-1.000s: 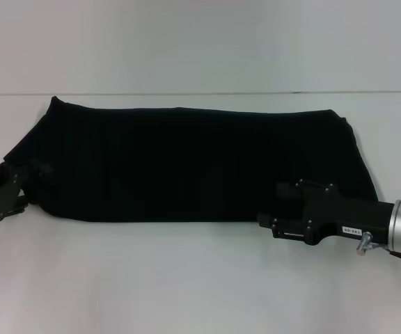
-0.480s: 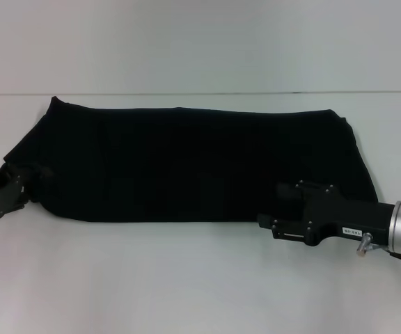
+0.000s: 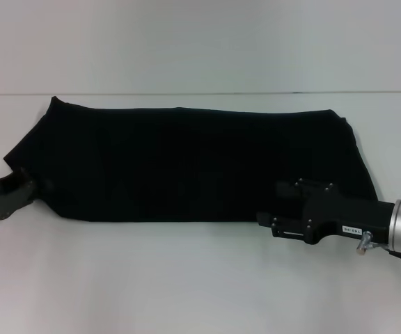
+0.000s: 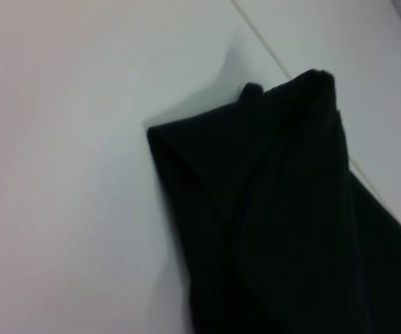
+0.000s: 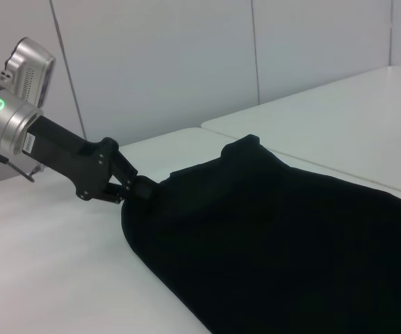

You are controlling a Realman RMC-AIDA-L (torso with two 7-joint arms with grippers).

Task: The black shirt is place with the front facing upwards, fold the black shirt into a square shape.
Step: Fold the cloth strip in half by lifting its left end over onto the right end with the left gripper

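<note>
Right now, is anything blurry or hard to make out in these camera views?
Head view: even, soft light, but the black shirt reads as one dark mass, its folds barely showing. Left wrist view: close and out of focus, with soft cloth edges. Right wrist view: sharper, showing the left gripper at the shirt's corner.

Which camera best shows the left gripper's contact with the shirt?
The right wrist view: left gripper meets the black shirt edge. Head view shows it at the frame's edge; left wrist view shows only shirt.
</note>
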